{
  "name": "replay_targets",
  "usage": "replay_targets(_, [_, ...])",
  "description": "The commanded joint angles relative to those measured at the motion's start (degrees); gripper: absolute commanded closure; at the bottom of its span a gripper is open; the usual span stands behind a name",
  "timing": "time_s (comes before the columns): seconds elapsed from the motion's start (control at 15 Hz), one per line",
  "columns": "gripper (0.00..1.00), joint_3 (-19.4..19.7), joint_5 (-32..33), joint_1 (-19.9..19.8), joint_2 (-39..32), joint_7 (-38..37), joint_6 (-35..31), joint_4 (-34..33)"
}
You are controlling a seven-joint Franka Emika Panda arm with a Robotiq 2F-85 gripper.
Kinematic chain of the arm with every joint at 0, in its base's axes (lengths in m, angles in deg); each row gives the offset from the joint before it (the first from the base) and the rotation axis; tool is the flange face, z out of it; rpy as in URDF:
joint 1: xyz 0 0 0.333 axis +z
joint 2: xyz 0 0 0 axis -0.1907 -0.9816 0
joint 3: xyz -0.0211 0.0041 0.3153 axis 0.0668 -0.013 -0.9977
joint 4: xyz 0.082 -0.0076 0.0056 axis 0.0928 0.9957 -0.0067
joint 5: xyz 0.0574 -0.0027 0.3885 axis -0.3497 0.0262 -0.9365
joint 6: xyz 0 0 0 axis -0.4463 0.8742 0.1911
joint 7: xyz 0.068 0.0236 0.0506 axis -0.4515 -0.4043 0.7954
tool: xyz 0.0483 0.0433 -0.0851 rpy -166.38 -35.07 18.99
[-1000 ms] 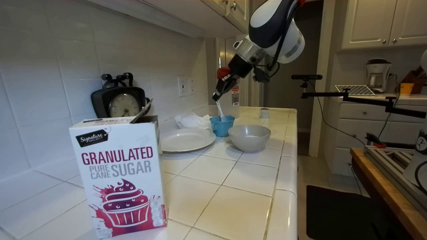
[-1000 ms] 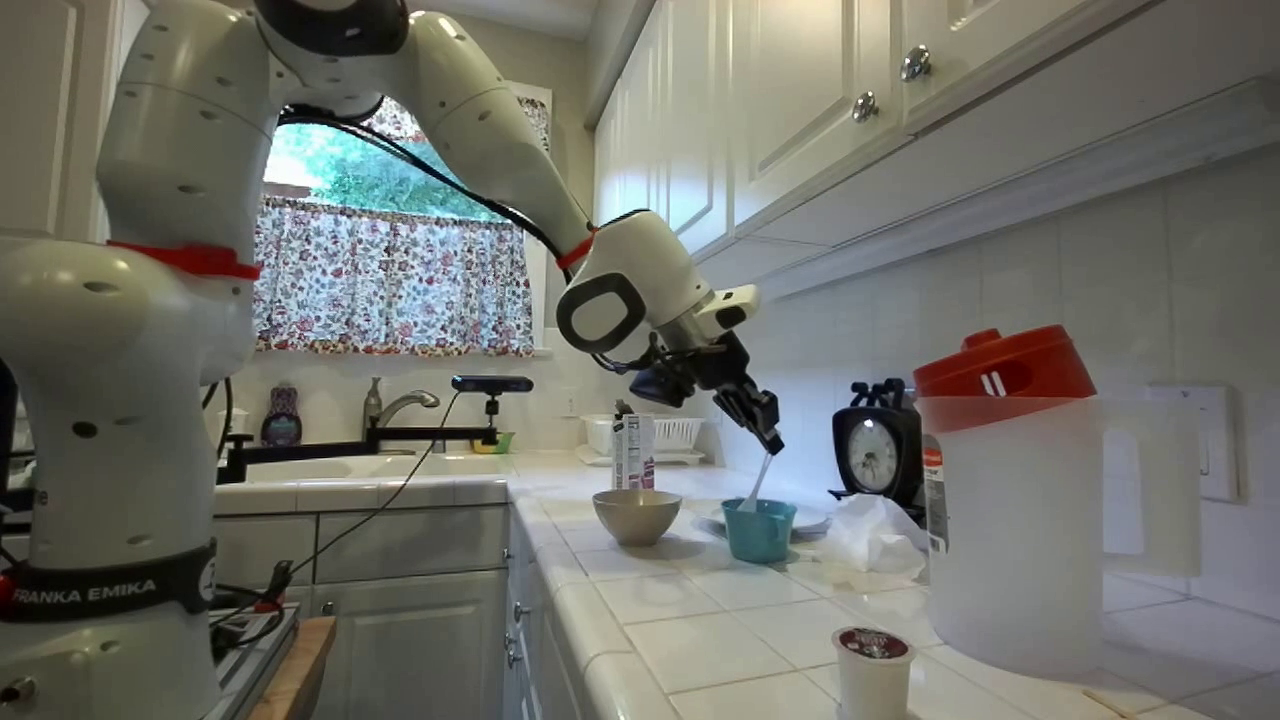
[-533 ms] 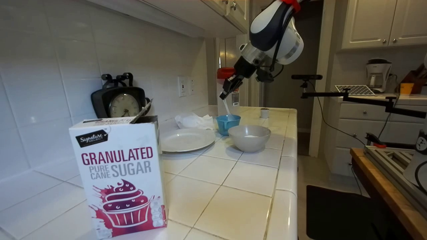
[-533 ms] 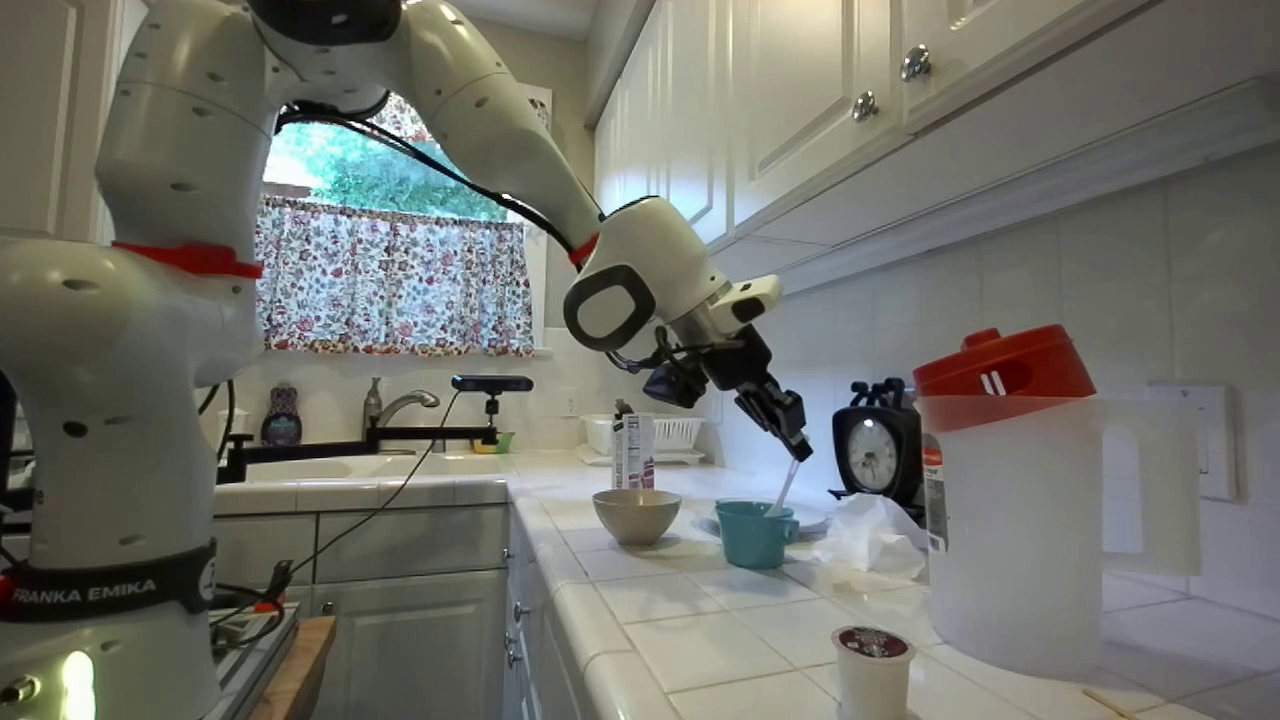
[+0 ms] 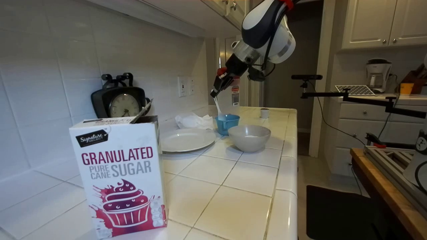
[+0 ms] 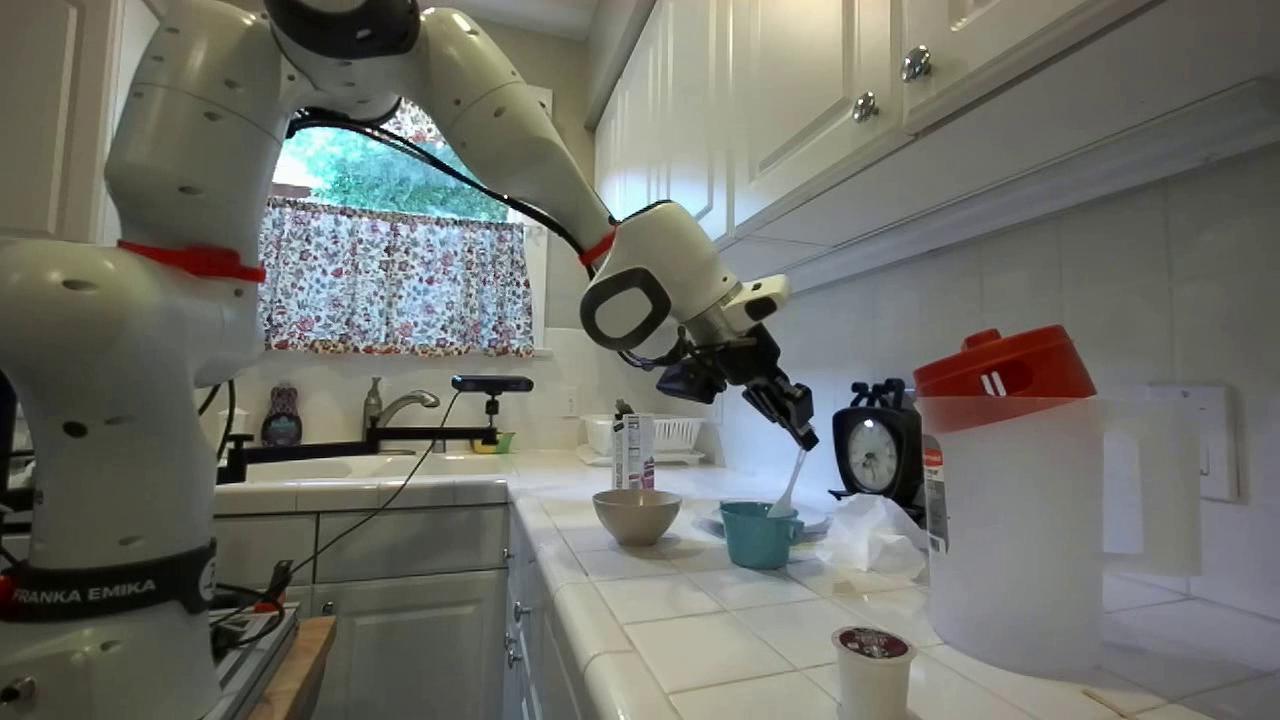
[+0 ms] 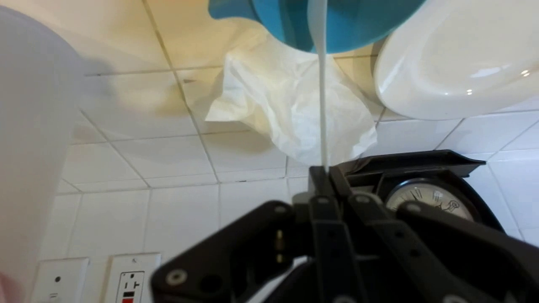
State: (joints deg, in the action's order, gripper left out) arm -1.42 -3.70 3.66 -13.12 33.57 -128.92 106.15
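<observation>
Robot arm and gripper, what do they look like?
The arm is white and rounded, with red bands, black cables, a silver wrist collar and a black base strap lettered FRANKA EMIKA. The gripper is black, with slim jointed fingers and small round screws.

A white Franka Emika Panda arm [image 6: 195, 150] arches from its upright base [image 6: 110, 655], ringed in a black lettered band [image 6: 110, 592], over a high elbow [image 6: 345, 25] and down a slanting forearm [image 6: 520, 140]. Just past a red strap [image 6: 597, 248], the wrist [image 6: 690, 280] angles the black gripper [image 6: 808, 442] diagonally downward, its two fingers [image 7: 318, 181] side by side, tips barely a sliver apart in the wrist view.
</observation>
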Motion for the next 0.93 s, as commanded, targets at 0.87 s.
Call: replay_targets(0.87, [0.99, -12.39, -6.49, -6.74, -0.81, 4.23, -0.96, 1.13])
